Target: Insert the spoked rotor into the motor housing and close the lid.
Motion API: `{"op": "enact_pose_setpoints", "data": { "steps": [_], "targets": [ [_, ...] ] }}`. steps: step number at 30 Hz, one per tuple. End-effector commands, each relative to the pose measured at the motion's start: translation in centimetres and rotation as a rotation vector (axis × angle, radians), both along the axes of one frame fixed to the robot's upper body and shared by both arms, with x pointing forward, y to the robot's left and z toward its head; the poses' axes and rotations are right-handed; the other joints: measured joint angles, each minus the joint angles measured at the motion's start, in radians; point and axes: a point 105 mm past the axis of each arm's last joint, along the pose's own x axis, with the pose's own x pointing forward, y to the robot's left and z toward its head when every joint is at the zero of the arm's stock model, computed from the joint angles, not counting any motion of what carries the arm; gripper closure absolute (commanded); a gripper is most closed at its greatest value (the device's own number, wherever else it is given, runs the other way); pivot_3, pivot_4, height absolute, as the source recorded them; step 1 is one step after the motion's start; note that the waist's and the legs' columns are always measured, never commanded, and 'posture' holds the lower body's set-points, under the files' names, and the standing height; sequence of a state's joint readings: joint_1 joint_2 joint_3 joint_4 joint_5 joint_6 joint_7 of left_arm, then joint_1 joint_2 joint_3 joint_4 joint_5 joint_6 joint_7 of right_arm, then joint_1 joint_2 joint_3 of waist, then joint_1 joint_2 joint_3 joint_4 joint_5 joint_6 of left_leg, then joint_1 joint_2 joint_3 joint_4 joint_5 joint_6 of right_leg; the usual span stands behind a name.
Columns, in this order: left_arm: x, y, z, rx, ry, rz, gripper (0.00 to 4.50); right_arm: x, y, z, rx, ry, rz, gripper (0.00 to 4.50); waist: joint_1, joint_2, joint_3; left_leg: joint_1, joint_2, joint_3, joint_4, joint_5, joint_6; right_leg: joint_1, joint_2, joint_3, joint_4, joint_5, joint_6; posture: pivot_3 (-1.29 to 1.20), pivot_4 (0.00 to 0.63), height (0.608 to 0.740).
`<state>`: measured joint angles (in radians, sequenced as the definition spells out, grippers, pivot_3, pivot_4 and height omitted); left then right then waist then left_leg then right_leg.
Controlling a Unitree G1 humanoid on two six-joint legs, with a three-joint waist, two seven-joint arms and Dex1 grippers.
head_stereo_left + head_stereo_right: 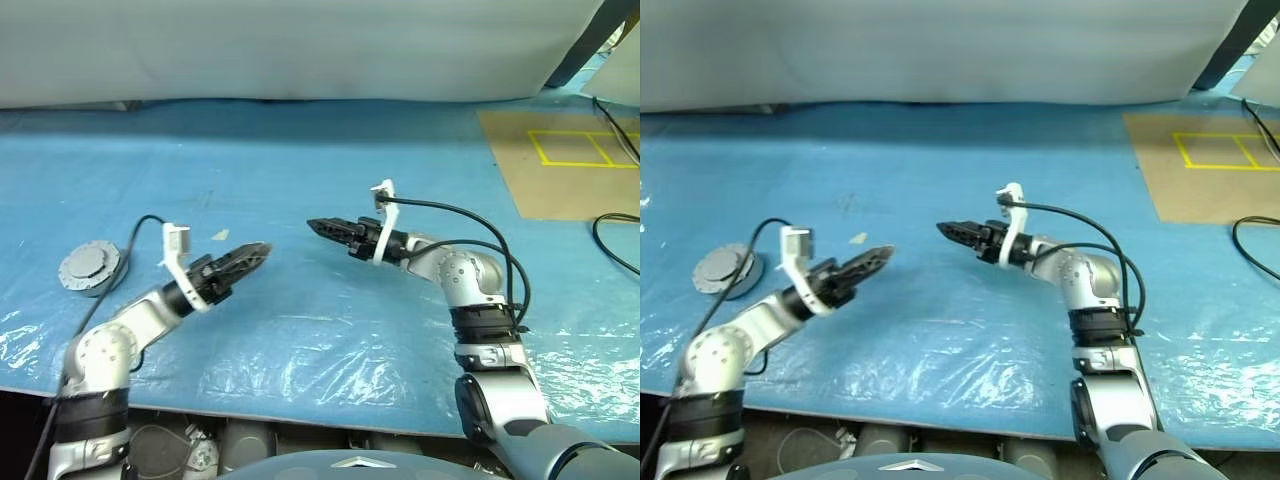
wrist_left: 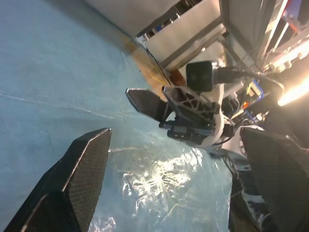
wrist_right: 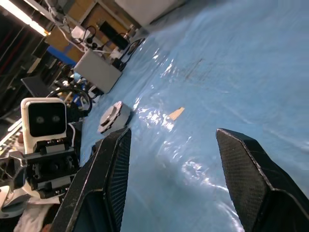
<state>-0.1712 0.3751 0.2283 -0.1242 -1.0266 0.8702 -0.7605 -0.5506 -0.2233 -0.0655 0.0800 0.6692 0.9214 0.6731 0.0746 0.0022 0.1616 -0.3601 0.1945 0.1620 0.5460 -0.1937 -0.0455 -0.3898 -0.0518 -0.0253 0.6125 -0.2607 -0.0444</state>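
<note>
Both arms are up over the blue plastic sheet point(image 1: 330, 140) covering the table, tips aimed at each other with bare sheet between them. The left gripper point(image 1: 252, 256) has its fingers spread wide with nothing in them; its wrist view shows one dark pad point(image 2: 84, 164) well apart from the other. The right gripper point(image 1: 322, 228) also has its fingers apart, a clear gap showing in its own wrist view, and it too is empty.

The assembled motor housing point(image 1: 90, 268), smooth grey lid point(image 3: 112, 115) uppermost with small screws around its face, sits on the sheet out at about nine o'clock from the left gripper, well apart from both grippers. A black cable point(image 1: 135, 235) from the left arm loops just beside it. Whether the spoked rotor is inside cannot be told.

A small tan scrap point(image 1: 220, 235) lies on the sheet near the left gripper, at about eleven o'clock from it. Away at two o'clock from the right gripper lies a brown board point(image 1: 560, 160) marked with yellow tape squares point(image 1: 585, 148), and a loose black cable point(image 1: 615, 240) curls at the table's right edge. A white wall point(image 1: 300, 50) runs along the far side at twelve o'clock.
</note>
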Motion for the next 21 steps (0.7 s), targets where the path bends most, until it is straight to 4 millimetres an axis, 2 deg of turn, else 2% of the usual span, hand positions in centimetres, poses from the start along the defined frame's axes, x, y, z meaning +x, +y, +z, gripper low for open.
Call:
{"op": "enact_pose_setpoints", "data": {
  "steps": [1,5,9,12,17,21],
  "targets": [
    [1.1,-0.9,-0.5,0.054,-0.046,-0.004,0.02,-0.5,-0.9,1.2,-0.023,-0.113,-0.03,1.6,-0.003,0.0,0.0,-0.001,0.0,0.0,0.0,0.0,0.0,-0.001,0.0,0.0,0.0,0.0,0.0,0.0,0.15,0.74],
    [3.5,-1.0,-1.8,0.199,-0.106,0.089,0.02,-0.7,-2.7,0.5,-0.143,-0.196,-0.141,1.6,-0.004,0.0,0.0,-0.002,-0.001,-0.009,0.002,0.0,0.0,0.0,-0.001,-0.001,0.0,0.0,0.001,0.0,0.15,0.74],
    [4.8,0.2,-1.1,0.276,-0.206,0.179,0.02,-1.2,-4.2,0.2,-0.268,-0.293,-0.21,1.6,-0.004,-0.001,0.0,-0.002,-0.002,-0.012,0.005,0.0,-0.001,0.001,-0.001,-0.001,0.001,0.001,0.002,0.0,0.15,0.74],
    [4.7,0.8,-0.6,0.276,-0.24,0.192,0.02,-1.5,-4.5,-0.1,-0.313,-0.317,-0.222,1.6,-0.003,-0.001,0.0,-0.002,-0.003,-0.012,0.007,0.0,-0.001,0.002,-0.002,-0.003,0.002,0.001,0.001,0.0,0.15,0.74],
    [4.7,2.3,-0.3,0.3,-0.275,0.277,0.02,-0.4,-5.6,-0.2,-0.334,-0.299,-0.321,1.6,-0.006,-0.001,0.0,-0.002,-0.003,-0.012,0.01,0.0,0.0,0.002,-0.003,-0.002,0.005,0.001,0.002,0.0,0.15,0.74],
    [4.7,3.4,-0.3,0.336,-0.291,0.331,0.02,-0.5,-5.5,-0.3,-0.346,-0.311,-0.315,1.6,-0.006,-0.001,0.0,-0.002,-0.002,-0.012,0.012,0.0,0.0,0.002,-0.002,-0.002,0.007,0.001,0.001,0.0,0.15,0.74]
  ]
}}
